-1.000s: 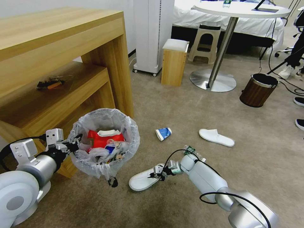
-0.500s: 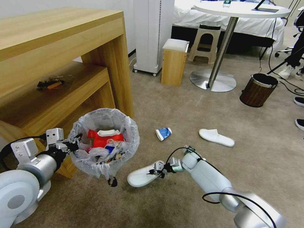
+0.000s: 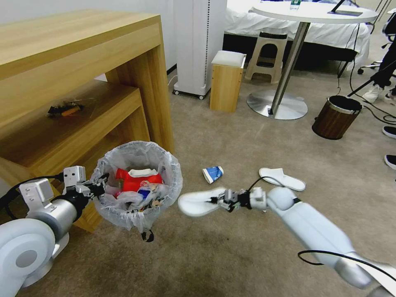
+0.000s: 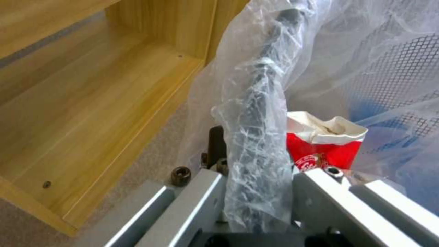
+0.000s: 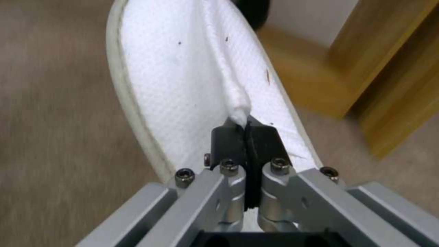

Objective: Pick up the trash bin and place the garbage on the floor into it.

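Right end effector [image 3: 226, 199] is clamped tight on the fabric strap of a white slipper [image 3: 200, 202], its two pads pressed together with only the thin fold between them, and it carries the slipper clear of the floor [image 3: 247, 136], just beside the trash bin [image 3: 136, 185]. That slipper looks light and soft, a floppy sole with a thin upper, so a pinch on the strap edge should hold it, though the sole may droop and swing. Left end effector [image 3: 99, 186] is closed narrowly over the bin's rim through the crinkly liner bag, holding the bin up beside the wooden shelf unit [image 3: 82, 82]. Inside lie a red paper cup [image 3: 138, 179] and crumpled wrappers. On the carpet, a blue cup [image 3: 213, 173] and a second slipper [image 3: 282, 179] lie apart, not yet collected.
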Tool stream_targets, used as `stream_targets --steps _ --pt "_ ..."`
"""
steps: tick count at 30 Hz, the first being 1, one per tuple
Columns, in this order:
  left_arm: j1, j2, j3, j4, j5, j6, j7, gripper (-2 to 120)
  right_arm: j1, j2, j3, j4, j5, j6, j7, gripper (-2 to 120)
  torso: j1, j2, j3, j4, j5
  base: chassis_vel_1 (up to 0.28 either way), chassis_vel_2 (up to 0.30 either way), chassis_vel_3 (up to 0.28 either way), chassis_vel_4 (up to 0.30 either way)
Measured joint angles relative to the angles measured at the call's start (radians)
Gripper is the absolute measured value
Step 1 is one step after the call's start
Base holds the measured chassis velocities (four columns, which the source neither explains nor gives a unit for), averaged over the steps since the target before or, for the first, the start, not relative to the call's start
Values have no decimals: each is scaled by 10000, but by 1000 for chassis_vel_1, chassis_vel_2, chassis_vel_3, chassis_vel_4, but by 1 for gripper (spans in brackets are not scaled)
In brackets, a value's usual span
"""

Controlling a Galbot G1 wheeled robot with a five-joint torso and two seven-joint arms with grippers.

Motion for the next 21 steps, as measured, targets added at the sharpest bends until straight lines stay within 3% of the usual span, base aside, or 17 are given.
stream_targets --steps 13,16,21 --pt "-16 55 -3 28 79 -42 4 0 -665 -869 1325 1849 2667 -250 -362 0 0 0 0 0 -1 0 0 0 0" --pt "41 61 0 23 126 -43 24 0 -727 -1025 1639 2633 4526 -760 -397 0 0 0 0 1 -2 0 0 0 0" --pt "73 67 36 -27 134 -44 32 0 -519 -1030 1548 3158 5534 -985 -286 0 -1 0 0 0 -3 0 0 0 0"
